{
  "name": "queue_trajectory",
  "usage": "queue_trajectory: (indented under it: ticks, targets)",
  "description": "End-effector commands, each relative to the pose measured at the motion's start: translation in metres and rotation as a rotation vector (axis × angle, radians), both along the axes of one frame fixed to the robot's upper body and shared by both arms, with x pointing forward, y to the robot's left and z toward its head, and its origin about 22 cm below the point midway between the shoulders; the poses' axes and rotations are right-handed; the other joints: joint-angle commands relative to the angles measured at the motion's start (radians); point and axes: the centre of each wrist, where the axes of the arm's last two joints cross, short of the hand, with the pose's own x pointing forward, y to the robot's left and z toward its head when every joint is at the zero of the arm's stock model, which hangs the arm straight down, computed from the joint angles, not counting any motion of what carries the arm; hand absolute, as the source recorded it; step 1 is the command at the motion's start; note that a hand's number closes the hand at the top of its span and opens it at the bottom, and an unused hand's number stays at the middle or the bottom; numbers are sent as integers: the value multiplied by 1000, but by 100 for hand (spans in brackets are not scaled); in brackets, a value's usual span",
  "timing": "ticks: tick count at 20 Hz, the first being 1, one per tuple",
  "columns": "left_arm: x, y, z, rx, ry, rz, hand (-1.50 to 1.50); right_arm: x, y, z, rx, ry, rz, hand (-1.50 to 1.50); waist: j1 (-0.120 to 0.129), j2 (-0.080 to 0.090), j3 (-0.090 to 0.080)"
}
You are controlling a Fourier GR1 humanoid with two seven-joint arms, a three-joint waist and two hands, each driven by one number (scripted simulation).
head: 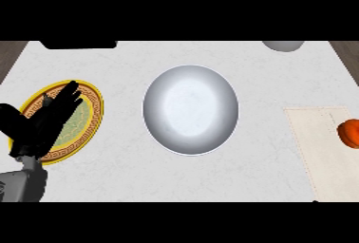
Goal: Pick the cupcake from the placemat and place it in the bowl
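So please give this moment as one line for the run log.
left hand open over plate | cupcake on placemat | bowl empty

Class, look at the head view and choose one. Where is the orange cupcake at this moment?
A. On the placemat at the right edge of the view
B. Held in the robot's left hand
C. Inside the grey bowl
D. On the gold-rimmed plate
A: the cupcake sits on the placemat at the right edge, while the bowl holds nothing and the left hand is open over the plate.
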Motion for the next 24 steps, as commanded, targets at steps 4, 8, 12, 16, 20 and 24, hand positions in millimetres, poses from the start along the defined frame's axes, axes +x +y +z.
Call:
queue_trajectory:
  ticks: [4,8,12,16,20,24]
  targets:
    - [-3,-3,-4,17,11,-15,0,-31,14,72,-35,-233,-9,150,16,-3,-3]
    - [6,-6,0,-6,-12,-27,0,-21,35,77,76,-280,27,150,14,-1,-4]
    - [9,-13,-2,-8,-6,-27,0,-10,56,82,141,-348,46,150,22,4,-2]
    - [7,-12,6,3,-10,-42,0,3,72,87,140,-382,38,150,43,5,0]
    - [12,-22,12,-5,-16,-54,0,24,91,92,106,-429,22,150,54,9,1]
    - [19,-17,11,3,-8,-55,0,55,99,105,116,-474,19,150,62,19,1]
